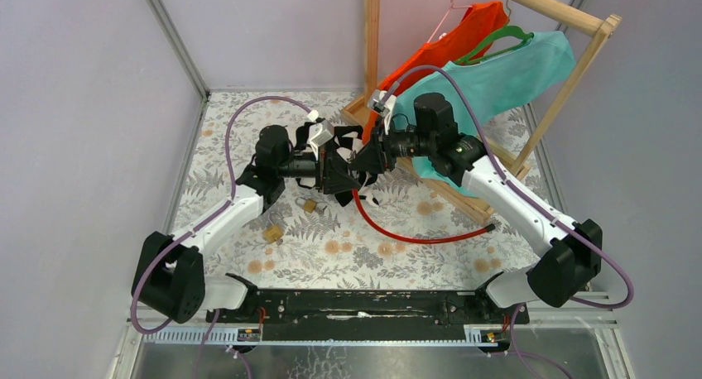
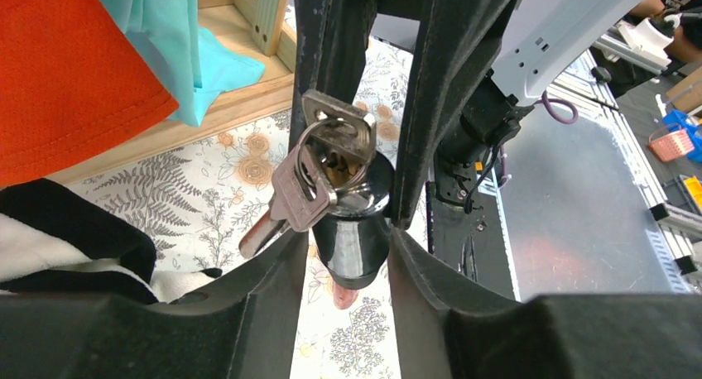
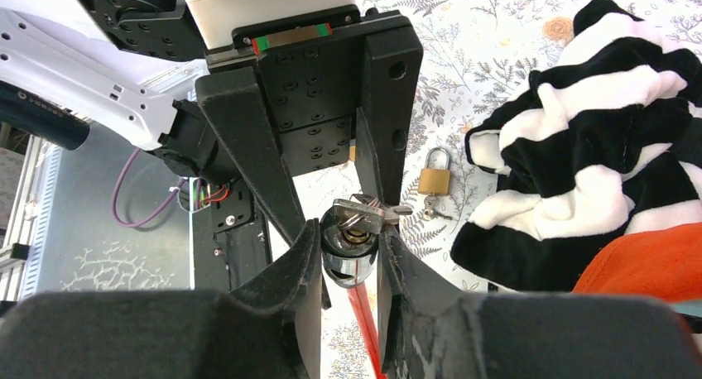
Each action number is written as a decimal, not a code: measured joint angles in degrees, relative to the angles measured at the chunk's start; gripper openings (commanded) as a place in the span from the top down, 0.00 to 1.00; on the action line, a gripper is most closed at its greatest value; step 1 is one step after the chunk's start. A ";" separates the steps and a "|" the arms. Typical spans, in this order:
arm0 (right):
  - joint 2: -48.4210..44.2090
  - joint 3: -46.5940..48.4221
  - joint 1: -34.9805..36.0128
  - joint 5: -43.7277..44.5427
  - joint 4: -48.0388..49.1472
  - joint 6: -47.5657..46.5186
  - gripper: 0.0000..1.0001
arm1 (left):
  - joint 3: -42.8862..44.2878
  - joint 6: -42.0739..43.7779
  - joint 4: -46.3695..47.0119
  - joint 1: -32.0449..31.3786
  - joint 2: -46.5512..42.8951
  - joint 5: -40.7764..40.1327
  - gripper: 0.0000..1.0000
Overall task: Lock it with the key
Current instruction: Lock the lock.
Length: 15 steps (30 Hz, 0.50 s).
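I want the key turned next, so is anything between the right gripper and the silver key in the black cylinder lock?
Nothing visible does. The silver key sits in the black cylinder lock, which lies between the fingertips of the right gripper; only its spare keys hang alongside.

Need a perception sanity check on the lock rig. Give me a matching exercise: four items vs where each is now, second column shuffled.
1 key bunch
2 cable lock head
3 brass padlock
4 teal shirt

a hangs on the wooden rack
b lies on the table
c pinched by left gripper and right gripper
d at the lock's keyhole end

Pairs: 1-d, 2-c, 3-b, 4-a.
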 measured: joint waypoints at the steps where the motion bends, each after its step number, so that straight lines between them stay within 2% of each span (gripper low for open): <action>1: 0.00 0.00 -0.02 -0.15 0.00 0.20 1.00 | -0.26 -0.48 0.70 0.00 0.02 0.11 0.60; 7: 0.00 0.00 -0.11 -0.66 0.61 0.83 1.00 | -0.37 -2.29 3.04 0.00 0.26 1.01 0.78; 12: 0.00 0.00 -0.28 -0.57 0.70 1.05 1.00 | -0.37 -3.08 4.35 0.00 0.87 1.03 1.00; 14: 0.00 0.00 -0.31 -0.44 0.76 1.05 0.97 | -0.37 -3.19 4.63 0.00 0.96 1.01 1.00; 15: 0.00 0.00 -0.31 -0.26 0.79 1.05 0.92 | -0.39 -3.26 4.70 0.00 0.96 0.94 1.00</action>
